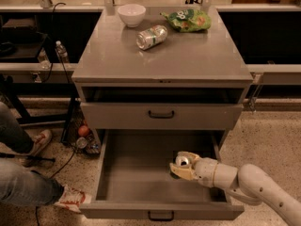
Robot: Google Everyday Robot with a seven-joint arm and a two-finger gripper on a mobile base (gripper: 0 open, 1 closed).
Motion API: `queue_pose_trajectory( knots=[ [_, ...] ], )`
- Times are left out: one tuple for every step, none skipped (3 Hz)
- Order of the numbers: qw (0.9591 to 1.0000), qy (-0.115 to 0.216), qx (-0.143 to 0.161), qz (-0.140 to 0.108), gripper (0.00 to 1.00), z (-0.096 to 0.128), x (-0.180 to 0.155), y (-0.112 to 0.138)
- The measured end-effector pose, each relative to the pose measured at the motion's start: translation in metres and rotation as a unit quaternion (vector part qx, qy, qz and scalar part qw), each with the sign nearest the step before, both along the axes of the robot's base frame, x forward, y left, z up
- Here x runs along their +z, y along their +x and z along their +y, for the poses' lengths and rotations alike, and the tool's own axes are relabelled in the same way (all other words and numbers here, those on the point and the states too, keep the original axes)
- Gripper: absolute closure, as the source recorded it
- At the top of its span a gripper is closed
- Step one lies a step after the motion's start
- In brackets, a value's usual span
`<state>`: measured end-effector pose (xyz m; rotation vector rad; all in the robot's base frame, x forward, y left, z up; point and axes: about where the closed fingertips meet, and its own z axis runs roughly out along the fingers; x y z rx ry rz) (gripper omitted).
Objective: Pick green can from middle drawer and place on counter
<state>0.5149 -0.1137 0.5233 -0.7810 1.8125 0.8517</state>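
Observation:
The middle drawer (136, 171) is pulled open at the bottom of the grey cabinet. My gripper (181, 165) reaches into it from the right, at its right-centre. Its cream fingers (180, 174) are closed around the green can (181, 160); the can's silver top shows between them and its dark body is mostly hidden. The counter (183, 58) is the flat grey top of the cabinet, above and behind the gripper.
On the counter lie a pale dented can (151, 36), a white bowl (131, 14) and a green snack bag (186, 20). The shallower drawer (161, 114) above is closed. A person's legs and shoes (28, 182) are at the left, with cables and a water bottle (61, 53).

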Motion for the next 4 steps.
queue_pose_trajectory(
  knots=[
    [0.9999, 0.008, -0.014, 0.001, 1.00, -0.016, 0.016, -0.005],
    [0.9989, 0.009, -0.045, -0.008, 1.00, -0.047, 0.061, -0.019],
    [0.9961, -0.001, -0.085, -0.024, 1.00, -0.085, 0.117, -0.032],
    [0.9936, -0.018, -0.103, -0.041, 1.00, -0.110, 0.176, -0.036]
  ],
)
